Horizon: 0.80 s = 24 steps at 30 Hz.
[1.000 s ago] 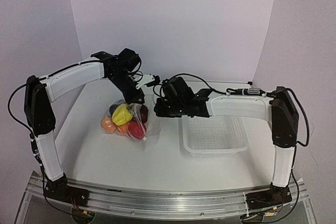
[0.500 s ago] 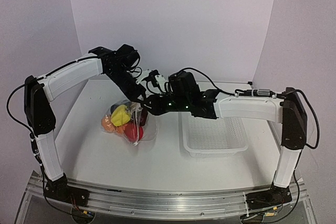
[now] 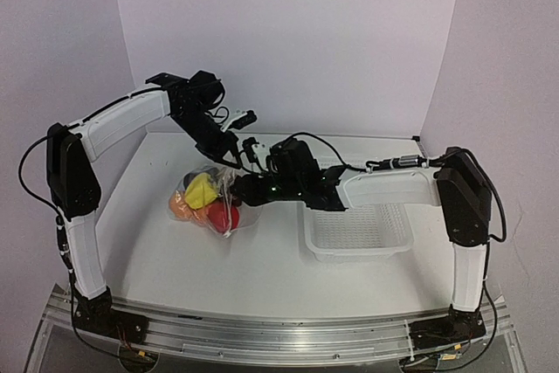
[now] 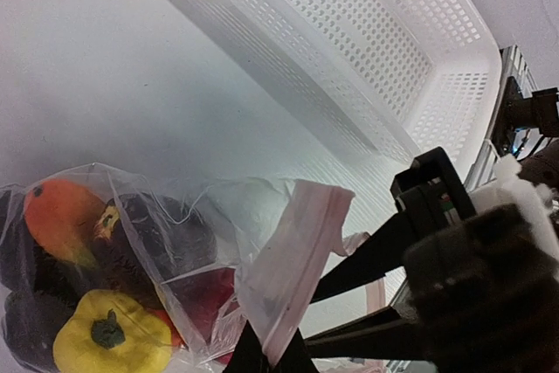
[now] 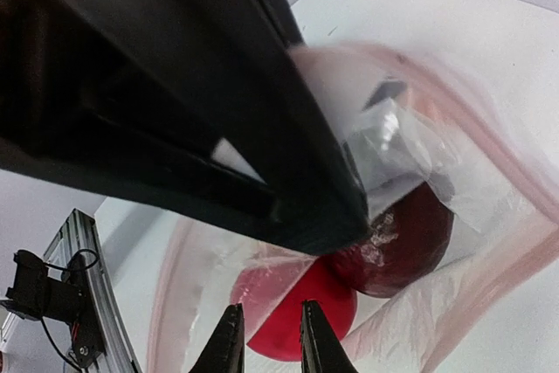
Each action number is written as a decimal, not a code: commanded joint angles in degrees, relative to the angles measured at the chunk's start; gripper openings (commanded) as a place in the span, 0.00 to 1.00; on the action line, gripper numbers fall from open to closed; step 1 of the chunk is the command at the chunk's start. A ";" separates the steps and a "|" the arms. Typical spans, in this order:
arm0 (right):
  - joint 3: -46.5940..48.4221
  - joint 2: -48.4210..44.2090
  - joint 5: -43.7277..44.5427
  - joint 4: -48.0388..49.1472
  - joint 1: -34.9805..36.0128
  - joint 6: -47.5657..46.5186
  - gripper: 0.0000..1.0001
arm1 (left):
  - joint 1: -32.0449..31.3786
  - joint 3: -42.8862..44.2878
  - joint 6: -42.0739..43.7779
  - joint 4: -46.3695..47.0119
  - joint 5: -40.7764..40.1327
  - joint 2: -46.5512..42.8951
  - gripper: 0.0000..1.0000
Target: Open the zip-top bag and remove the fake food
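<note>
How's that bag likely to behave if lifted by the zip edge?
Likely floppy: the bag creases and folds where the left hand pinches its zip edge. Probably bottom-heavy: the toy fruit piles at one end and may shift or roll inside.

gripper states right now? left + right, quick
Left gripper: shut, pinching the zip-top bag by its zip edge.
Right gripper: slightly open at the bag, nothing seen held.
</note>
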 commanded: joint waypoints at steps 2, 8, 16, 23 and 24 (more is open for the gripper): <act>-3.36 -0.09 2.79 2.37 0.22 0.26 0.19 | 1.49 3.40 0.24 -1.33 3.91 0.49 0.00; -6.60 -3.08 6.65 2.29 0.22 -3.12 0.20 | 1.52 3.46 1.69 -1.99 5.40 0.61 0.00; 0.41 1.62 2.78 8.93 1.46 -5.06 0.29 | 1.23 -0.28 0.50 3.00 16.63 -0.78 0.00; 1.88 3.60 9.08 13.34 2.16 -2.22 0.28 | 1.24 -0.85 -0.76 5.71 18.43 -1.42 0.00; 1.88 4.53 11.38 13.44 2.18 -1.95 0.28 | 1.23 -1.05 -0.87 5.88 18.88 -1.61 0.00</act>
